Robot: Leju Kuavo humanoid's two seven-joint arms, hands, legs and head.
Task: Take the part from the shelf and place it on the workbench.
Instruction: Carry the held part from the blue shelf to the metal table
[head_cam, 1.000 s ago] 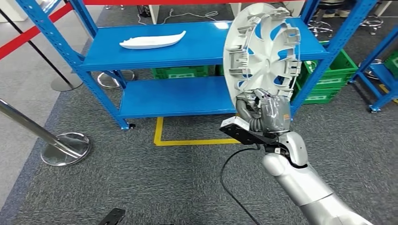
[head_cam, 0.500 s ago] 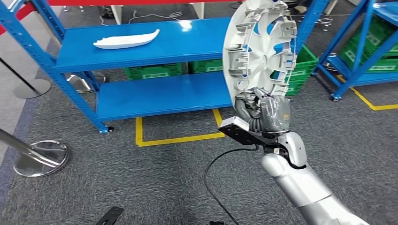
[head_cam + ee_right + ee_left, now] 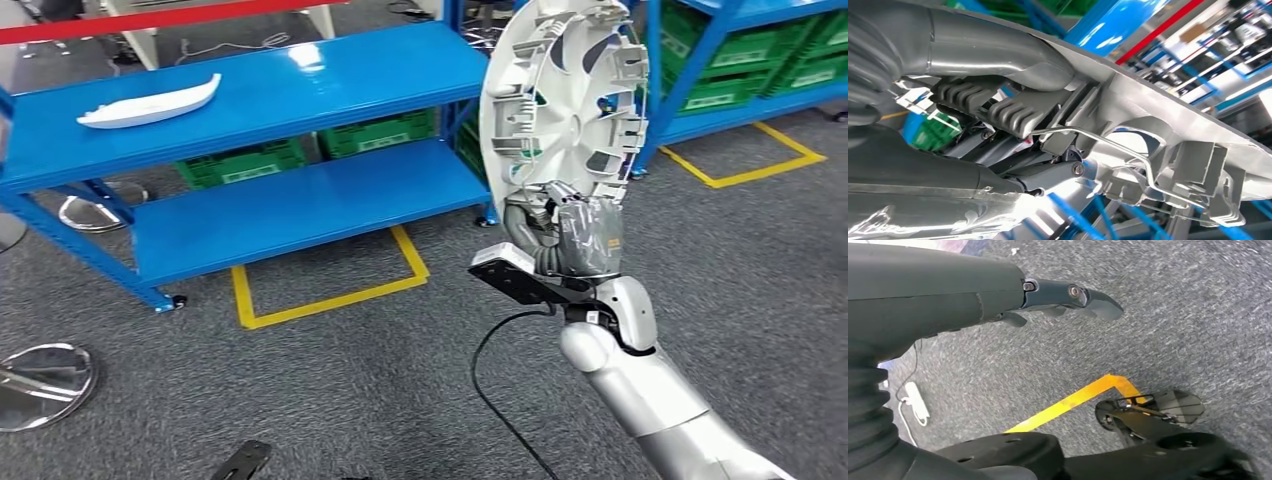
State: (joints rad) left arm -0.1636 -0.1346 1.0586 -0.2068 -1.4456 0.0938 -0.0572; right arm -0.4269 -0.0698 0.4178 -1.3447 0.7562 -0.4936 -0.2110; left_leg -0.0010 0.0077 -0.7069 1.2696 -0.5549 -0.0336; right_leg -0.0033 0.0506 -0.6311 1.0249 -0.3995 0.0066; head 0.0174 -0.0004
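Warehouse/workshop: blue steel racks (image 3: 260, 95), green crates (image 3: 240, 160)

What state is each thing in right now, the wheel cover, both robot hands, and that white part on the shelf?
Wheel cover: held upright on edge, off the shelf.
Right robot hand: grips the wheel cover's lower rim.
Left robot hand: holds nothing, hanging over the carpet.
White part: lying flat on the upper blue shelf.
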